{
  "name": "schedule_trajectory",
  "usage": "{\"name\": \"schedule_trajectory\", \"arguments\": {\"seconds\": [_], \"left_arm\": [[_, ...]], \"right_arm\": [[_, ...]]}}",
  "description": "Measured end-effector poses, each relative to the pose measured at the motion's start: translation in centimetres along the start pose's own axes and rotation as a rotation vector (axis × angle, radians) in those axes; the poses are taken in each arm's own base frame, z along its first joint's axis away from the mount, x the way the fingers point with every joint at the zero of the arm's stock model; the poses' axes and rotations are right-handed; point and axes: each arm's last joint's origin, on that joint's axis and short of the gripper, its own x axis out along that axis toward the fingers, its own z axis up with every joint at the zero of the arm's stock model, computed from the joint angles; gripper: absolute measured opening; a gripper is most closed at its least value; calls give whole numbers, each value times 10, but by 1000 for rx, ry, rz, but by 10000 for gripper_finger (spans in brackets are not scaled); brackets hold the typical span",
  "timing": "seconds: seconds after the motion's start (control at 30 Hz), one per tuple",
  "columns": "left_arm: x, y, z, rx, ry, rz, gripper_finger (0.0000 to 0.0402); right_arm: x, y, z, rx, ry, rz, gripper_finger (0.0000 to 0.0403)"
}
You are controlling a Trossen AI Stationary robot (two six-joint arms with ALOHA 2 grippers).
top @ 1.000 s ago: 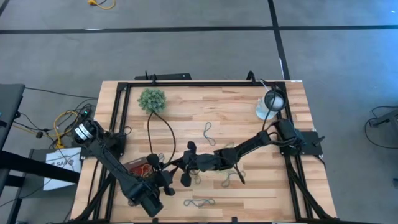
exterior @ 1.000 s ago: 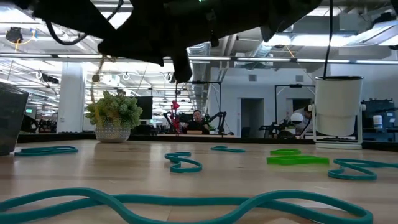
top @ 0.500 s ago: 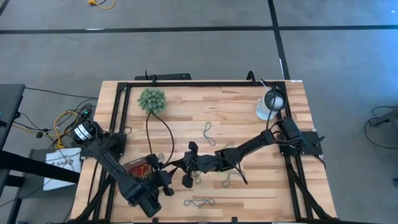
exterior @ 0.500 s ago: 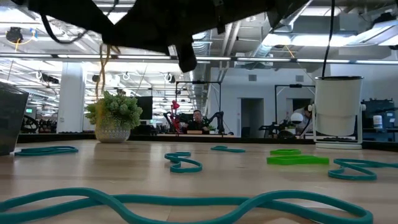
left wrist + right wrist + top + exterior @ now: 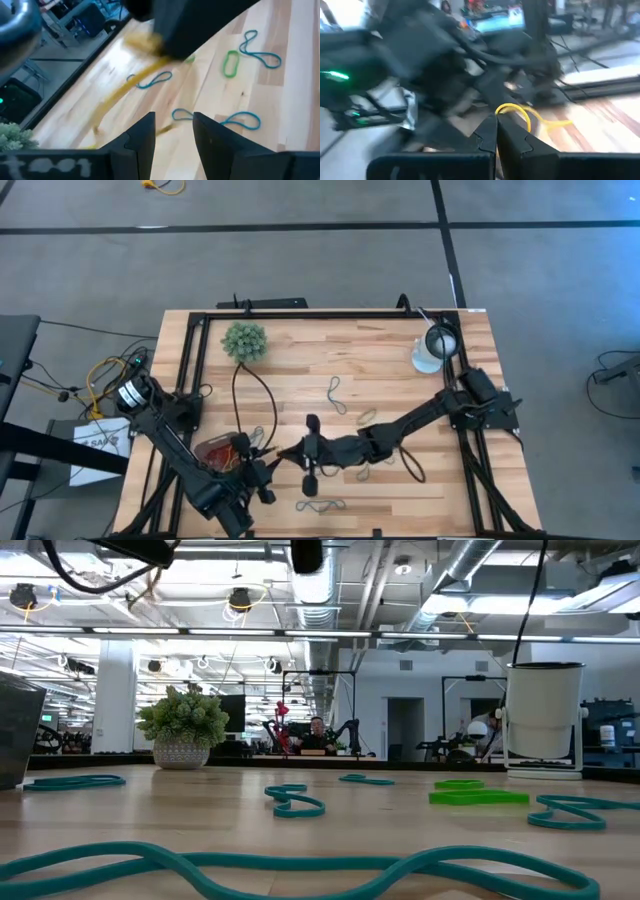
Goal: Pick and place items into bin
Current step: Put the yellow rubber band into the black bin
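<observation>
My right gripper (image 5: 286, 452) reaches from the table's right to the near-left middle and is shut on a yellow rubber band (image 5: 513, 111), which also shows blurred in the left wrist view (image 5: 125, 87). My left gripper (image 5: 263, 477) is open just near-left of it, beside the dark bin (image 5: 205, 450), which holds red bands (image 5: 226, 450). Loose bands (image 5: 231, 63) lie flat on the wood: two in the middle (image 5: 336, 394) (image 5: 368, 417), one by the near edge (image 5: 321, 505). Others show past my left fingers (image 5: 155, 80). My right gripper pinches the yellow band between its two shut fingers (image 5: 487, 134), which hold a curved part of the loop (image 5: 504, 108). The fingers come about level from the table's right. The rest of the band trails away slack (image 5: 552, 123). I cannot tell whether its far end touches the wood.
A fuzzy green plant ball (image 5: 245, 340) stands at the far left and a white round bin at the far right. A black metal frame (image 5: 330, 314) runs around the tabletop. A black cable (image 5: 262, 385) curves from the plant toward the grippers.
Both arms have risen: in the low view they filled the upper picture a second ago and now only show at its top edge. My right gripper has shifted a little toward the near edge, carrying the yellow band. My left gripper has shifted only slightly toward the near edge.
</observation>
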Motion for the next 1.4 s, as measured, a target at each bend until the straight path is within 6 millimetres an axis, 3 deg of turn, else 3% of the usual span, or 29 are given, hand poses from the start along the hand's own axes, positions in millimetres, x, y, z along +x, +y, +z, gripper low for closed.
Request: {"name": "schedule_trajectory", "arguments": {"seconds": [0.37,0.63,1.2,1.4], "left_arm": [[1,1,1,14,-34,20,110],[1,0,0,66,-6,5,8],[0,1,0,73,0,4,0],[-7,7,-5,89,49,16,0]], "right_arm": [[-5,2,0,-18,25,-46,0],[-2,-3,-1,-20,33,-57,9],[-1,-4,-2,-23,43,-49,60],[-7,8,-10,-20,106,-27,61]]}}
